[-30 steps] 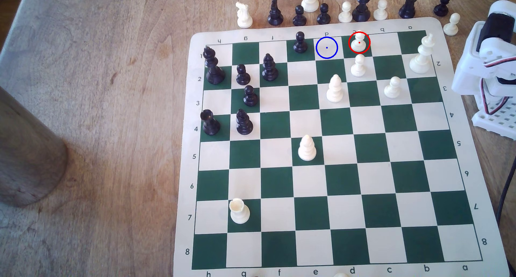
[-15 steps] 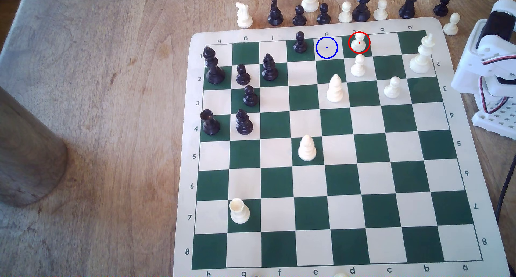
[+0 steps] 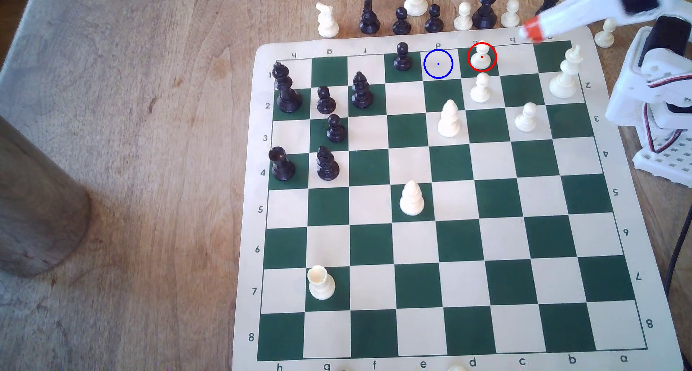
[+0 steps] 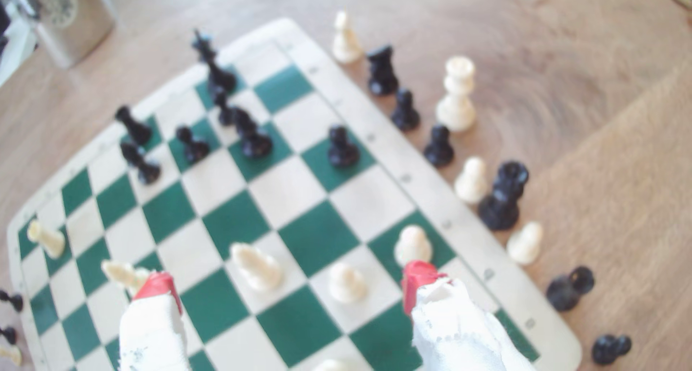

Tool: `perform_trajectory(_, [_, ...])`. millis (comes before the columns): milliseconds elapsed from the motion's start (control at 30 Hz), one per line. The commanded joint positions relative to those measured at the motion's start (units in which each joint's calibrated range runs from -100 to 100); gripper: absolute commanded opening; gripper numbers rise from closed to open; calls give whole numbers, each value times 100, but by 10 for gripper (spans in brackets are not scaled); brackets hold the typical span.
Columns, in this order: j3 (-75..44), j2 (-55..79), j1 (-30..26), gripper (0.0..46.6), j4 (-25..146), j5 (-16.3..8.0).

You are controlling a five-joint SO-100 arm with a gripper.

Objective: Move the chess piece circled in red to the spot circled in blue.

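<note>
Exterior view: the step in hand looks like the approach. The tool (image 3: 539, 10) hangs above the board's (image 3: 618, 161) far edge, right of the ringed pawn (image 3: 481, 56), which stands on its green square. The blue-ringed square (image 3: 438, 71) beside it is bare.

Wrist view: the tool (image 4: 288, 288) is spread wide, holding nothing. It must next drop over the pawn (image 4: 412, 244), clear of the pawn (image 4: 346, 281) just beside.

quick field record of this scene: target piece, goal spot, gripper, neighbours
target piece: white pawn ringed in red, upright on a dark green square in the board's far row
goal spot: blue-ringed cream square, bare, next square toward the exterior view's left
gripper: gripper open, red-tipped, holding nothing, in the air short of the pawn
neighbours: black pawn just beyond the goal; second white pawn one row nearer
</note>
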Motion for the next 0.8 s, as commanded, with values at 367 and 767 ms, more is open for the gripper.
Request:
perform_trajectory(367, [-502,2302,214,294,-261,-73])
perform_trajectory(767, [-348,3609,394,274,-1203,-225])
